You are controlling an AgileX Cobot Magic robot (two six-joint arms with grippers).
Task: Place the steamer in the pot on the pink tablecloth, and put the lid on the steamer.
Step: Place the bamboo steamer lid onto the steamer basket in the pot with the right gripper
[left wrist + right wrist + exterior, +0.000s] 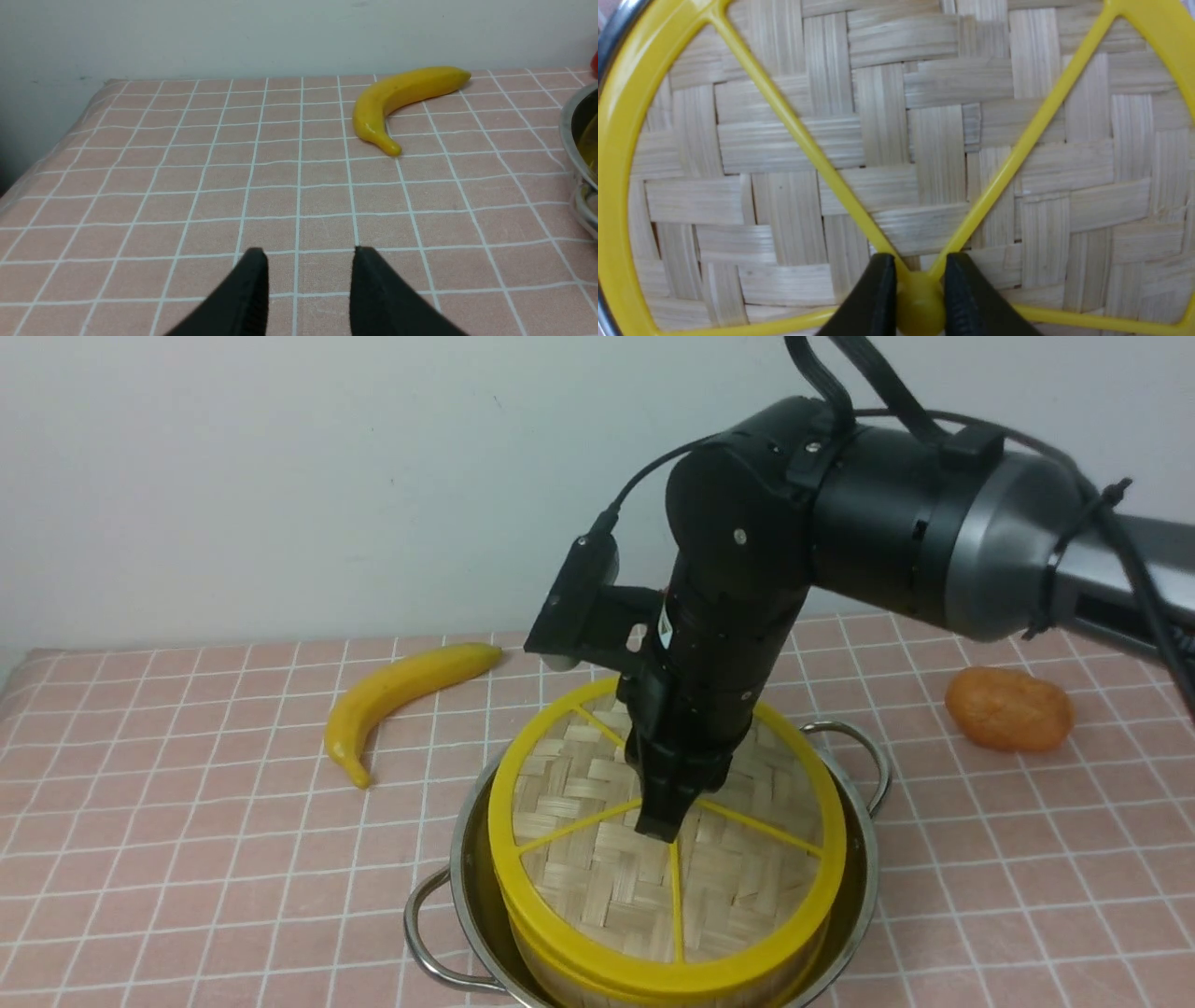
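The shiny pot (464,859) stands on the pink tablecloth (187,859) at the front centre. Inside it sits the steamer (543,973), of which only a strip of pale wall shows. The woven lid (597,859) with its yellow rim and spokes lies on top of the steamer and hides its inside. My right gripper (661,826) points down at the lid's middle. In the right wrist view, that gripper (920,275) is shut on the lid's yellow centre knob (920,305). My left gripper (308,254) hangs open over bare tablecloth (187,186), left of the pot (572,126).
A yellow banana (401,695) lies on the cloth behind and left of the pot, also ahead of the left gripper as the banana (402,93). An orange lumpy object (1008,709) rests at the back right. A white wall closes off the table's far edge.
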